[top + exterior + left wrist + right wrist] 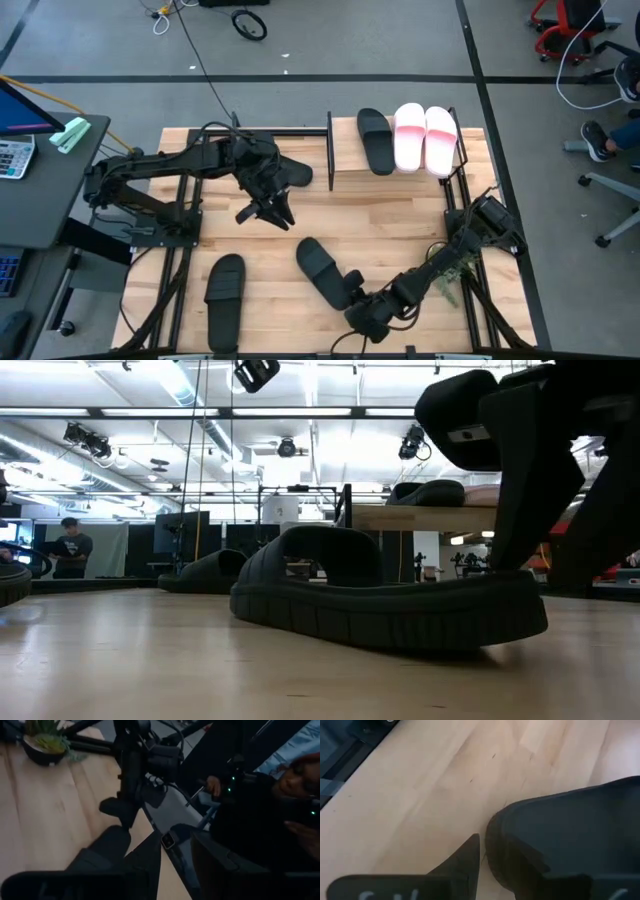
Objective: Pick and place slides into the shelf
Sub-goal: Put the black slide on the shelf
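Down at the table's near edge, the right gripper (pixel 356 298) sits at the heel end of a black slide (pixel 322 270), its dark tapered fingers (pixel 461 857) spread either side of the matte, rounded foam; whether they actually press it I cannot tell, since the wrist view cuts off one finger behind the sole. In the low view that slide (pixel 385 595) lies flat on the pale, fine-grained wooden tabletop (pixel 390 215), its thick ribbed sidewall and wide arched strap plain to see, with the gripper's bulk blocking its far end. The left gripper (pixel 266 211) hangs open and empty over the middle of the table. A second black slide (pixel 224 301) lies alone toward the near left corner. On the shelf (pixel 335 150), light boards on thin black posts at the far right, rest one black slide (pixel 376 140) and two pale pink slides (pixel 425 138) side by side, touching; the lower tier is hidden beneath them.
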`<act>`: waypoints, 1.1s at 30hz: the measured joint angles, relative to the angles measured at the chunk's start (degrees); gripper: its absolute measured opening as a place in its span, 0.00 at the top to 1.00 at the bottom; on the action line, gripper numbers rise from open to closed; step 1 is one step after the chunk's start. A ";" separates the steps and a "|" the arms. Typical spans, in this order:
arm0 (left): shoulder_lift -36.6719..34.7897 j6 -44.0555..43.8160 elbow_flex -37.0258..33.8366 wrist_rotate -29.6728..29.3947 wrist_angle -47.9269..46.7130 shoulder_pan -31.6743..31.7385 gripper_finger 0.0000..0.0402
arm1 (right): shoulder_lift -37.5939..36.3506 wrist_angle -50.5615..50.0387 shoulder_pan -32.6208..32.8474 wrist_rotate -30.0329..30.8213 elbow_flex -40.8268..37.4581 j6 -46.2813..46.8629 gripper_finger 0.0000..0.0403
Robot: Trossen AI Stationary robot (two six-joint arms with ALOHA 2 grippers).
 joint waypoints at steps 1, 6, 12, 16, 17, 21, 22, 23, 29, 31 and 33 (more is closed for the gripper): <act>0.00 0.05 0.00 0.02 -0.43 0.00 0.73 | 0.00 -0.26 -0.21 -0.02 0.00 -0.43 0.76; 0.00 0.15 0.00 0.04 -0.50 0.00 0.73 | 0.71 -1.48 -0.80 0.16 0.02 -2.53 0.76; 0.00 2.87 0.00 0.02 -0.63 0.00 0.73 | 1.79 -2.19 -1.44 1.59 0.00 -5.74 0.76; 0.02 2.92 0.00 0.04 -0.65 0.00 0.73 | 1.79 -2.10 -2.11 1.29 0.00 -5.79 0.76; 0.02 2.91 0.00 0.02 -0.65 0.00 0.73 | 1.79 -2.09 -2.26 0.87 0.00 -5.88 0.76; 0.02 3.07 0.00 0.02 -0.65 0.00 0.73 | 1.73 -1.47 -2.58 -0.86 -0.77 -5.80 0.80; 0.02 3.06 0.00 0.02 -0.63 0.00 0.73 | 1.73 -1.42 -2.56 -0.88 -0.80 -5.38 0.83; 0.02 3.06 0.00 -0.14 -0.63 -0.02 0.73 | 1.73 -1.27 -2.53 -1.02 -0.81 -4.70 0.86; 0.03 -3.58 -0.05 -4.95 2.81 -1.24 0.73 | 0.90 1.30 -2.58 -1.13 -1.05 -1.16 0.95; 0.04 -7.13 -0.07 -5.80 4.22 -2.07 0.73 | -0.12 1.96 -2.58 1.17 -0.99 1.09 0.95; -0.10 -9.93 -0.07 -5.91 5.04 -2.92 0.73 | -1.68 2.05 -2.58 3.86 -0.56 2.55 0.97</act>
